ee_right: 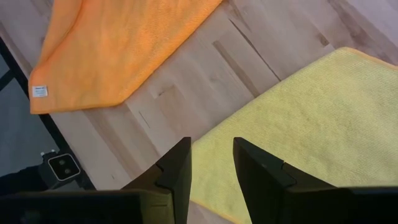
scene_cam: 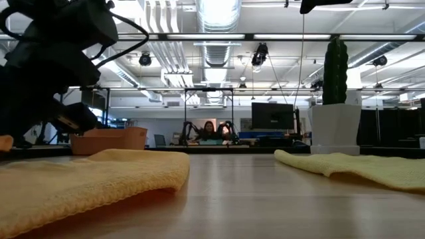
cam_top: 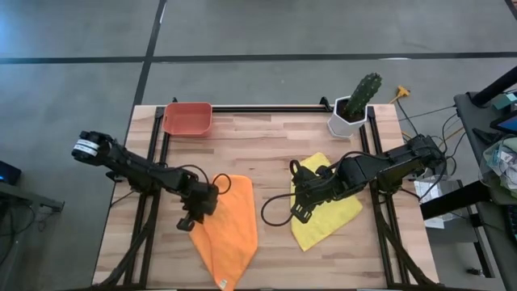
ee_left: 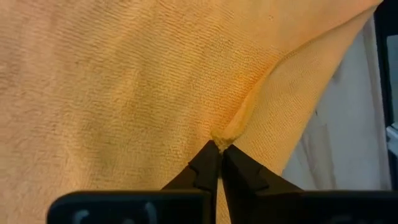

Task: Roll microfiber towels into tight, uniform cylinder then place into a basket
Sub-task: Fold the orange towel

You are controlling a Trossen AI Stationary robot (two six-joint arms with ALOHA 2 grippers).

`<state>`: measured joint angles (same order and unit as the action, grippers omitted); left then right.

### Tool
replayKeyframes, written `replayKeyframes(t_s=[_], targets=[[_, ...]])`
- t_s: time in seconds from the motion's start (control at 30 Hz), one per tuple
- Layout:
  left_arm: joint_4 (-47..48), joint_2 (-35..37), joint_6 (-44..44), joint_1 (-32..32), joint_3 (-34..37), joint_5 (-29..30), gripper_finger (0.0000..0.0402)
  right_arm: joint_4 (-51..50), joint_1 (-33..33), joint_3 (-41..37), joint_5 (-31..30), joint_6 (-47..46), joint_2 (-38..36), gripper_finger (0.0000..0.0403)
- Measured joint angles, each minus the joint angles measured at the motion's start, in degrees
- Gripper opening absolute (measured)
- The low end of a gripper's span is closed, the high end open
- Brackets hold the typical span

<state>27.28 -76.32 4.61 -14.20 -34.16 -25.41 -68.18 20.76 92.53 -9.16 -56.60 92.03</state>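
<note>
The orange towel [cam_top: 229,229] lies on the table's near left part, folded over on itself; it also shows in the low view [scene_cam: 86,179]. My left gripper [cam_top: 196,215] is shut on it at its left edge. The yellow towel [cam_top: 329,206] lies flat at the near right. My right gripper [ee_right: 211,149] is open over the yellow towel's left edge [ee_right: 211,140], above the cloth and the bare wood. The red-orange basket [cam_top: 187,119] stands at the far left edge. My left gripper pinches a small raised pucker of the orange towel [ee_left: 225,138] between its two fingertips, where a crease in the cloth ends. The fingers slant down at it from the table's left. The towel around the pinch lies on the table, slack.
A white hexagonal pot with a green cactus [cam_top: 355,105] stands at the far right. Bare wood lies between the two towels [cam_top: 271,186]. Black cables loop by my right gripper [cam_top: 271,212]. The orange towel's white label [ee_right: 39,91] is at its near corner.
</note>
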Motion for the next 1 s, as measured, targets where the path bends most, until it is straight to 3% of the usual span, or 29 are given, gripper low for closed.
replayKeyframes(t_s=[0.13, 0.4, 0.63, 0.8, 1.0], targets=[[1.2, 2.3, 1.7, 0.0, -1.3, 0.0, 0.0001, -0.2, 0.0, 0.0, -2.8, -0.2, 0.0, 0.0114], [4.9, 13.1, 7.2, 1.9, -5.7, 2.4, 0.0000, 1.8, 0.0, 0.0, -19.0, -6.2, -0.8, 0.0114], [6.9, 22.6, 10.8, 5.7, -11.9, 9.9, 0.0000, 12.7, 0.0, 0.4, -26.1, 0.1, -1.2, 0.0119], [9.0, 24.8, 11.6, 9.2, -17.1, 13.8, 0.0000, 26.0, -0.2, 0.7, -28.4, 8.5, -1.2, 0.0153], [9.4, 22.1, 11.6, 14.0, -24.8, 14.6, 0.0000, 38.8, -1.7, 0.7, -28.5, 16.5, -1.2, 0.0225]])
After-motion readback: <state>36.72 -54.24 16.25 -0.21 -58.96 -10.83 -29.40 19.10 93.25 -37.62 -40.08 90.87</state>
